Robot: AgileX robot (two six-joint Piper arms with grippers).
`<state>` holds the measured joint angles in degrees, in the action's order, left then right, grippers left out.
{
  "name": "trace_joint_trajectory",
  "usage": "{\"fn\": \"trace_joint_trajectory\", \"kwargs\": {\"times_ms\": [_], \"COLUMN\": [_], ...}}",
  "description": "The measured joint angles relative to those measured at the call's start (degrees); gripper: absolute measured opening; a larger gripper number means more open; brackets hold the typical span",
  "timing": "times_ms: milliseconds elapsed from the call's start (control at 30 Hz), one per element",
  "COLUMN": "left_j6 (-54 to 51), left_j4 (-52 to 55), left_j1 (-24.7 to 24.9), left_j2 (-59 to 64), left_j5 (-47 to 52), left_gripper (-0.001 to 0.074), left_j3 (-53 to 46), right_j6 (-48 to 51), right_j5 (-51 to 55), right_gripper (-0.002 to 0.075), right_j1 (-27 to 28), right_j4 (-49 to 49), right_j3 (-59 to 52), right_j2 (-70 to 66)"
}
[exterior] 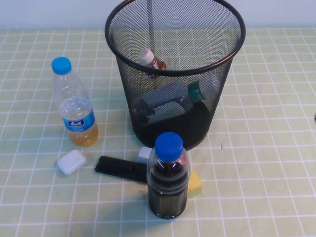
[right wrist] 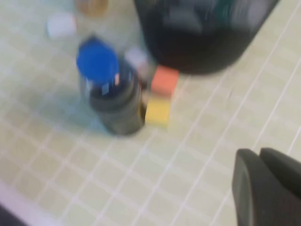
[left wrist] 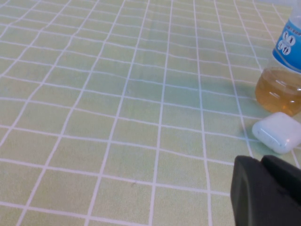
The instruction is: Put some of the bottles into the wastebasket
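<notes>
While both bottles (exterior: 168,101) lie tilted inside the wastebasket (exterior: 217,94), jaws stay offstage.

Left end effector (left wrist: 268,190) low over the table, right end effector (right wrist: 270,188) raised above the table

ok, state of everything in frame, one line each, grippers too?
wastebasket: upright, holds two bottles
small bottle: inside wastebasket, tilted
green-capped bottle: inside wastebasket, lying on its side
blue-label bottle: upright on table, capped
dark-liquid bottle: upright on table, capped
white case: closed, on table
left gripper: empty, above table near white case
right gripper: empty, above table
</notes>
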<state>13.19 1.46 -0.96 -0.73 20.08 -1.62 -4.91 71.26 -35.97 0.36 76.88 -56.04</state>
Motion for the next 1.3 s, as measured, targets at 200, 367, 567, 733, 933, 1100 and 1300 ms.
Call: {"fn": "trace_joint_trajectory", "kwargs": {"times_ms": [200, 367, 567, 733, 933, 1100, 1300], "left_j6": [0.0, 0.0, 0.0, 0.0, 0.0, 0.0, 0.0], "left_j4": [0.0, 0.0, 0.0, 0.0, 0.0, 0.0, 0.0], "left_j1": [0.0, 0.0, 0.0, 0.0, 0.0, 0.0, 0.0], "left_j2": [0.0, 0.0, 0.0, 0.0, 0.0, 0.0, 0.0], "left_j5": [0.0, 0.0, 0.0, 0.0, 0.0, 0.0, 0.0], "left_gripper": [0.0001, 0.0001, 0.0001, 0.0001, 0.0001, 0.0001, 0.0001], "left_j3": [0.0, 0.0, 0.0, 0.0, 0.0, 0.0, 0.0], "right_j6": [-0.3, -0.3, -0.4, -0.6, -2.0, -2.4, -2.6], "right_j5": [0.9, 0.6, -19.3, -49.0, -65.3, -66.4, -66.4], "right_gripper": [-0.0007, -0.0008, -0.0008, -0.0008, -0.0008, -0.0008, -0.0008], "right_j1": [0.0, 0.0, 2.8, 14.4, 27.6, 36.9, 42.6], "right_j4": [-2.1, -10.2, -19.2, -17.2, -11.6, -8.0, -4.8], "right_j3": [-8.6, -10.0, -15.3, -28.5, -46.9, -61.3, -73.5], "right_j2": [1.5, -0.6, -0.2, 7.6, 24.3, 36.0, 46.4]}}
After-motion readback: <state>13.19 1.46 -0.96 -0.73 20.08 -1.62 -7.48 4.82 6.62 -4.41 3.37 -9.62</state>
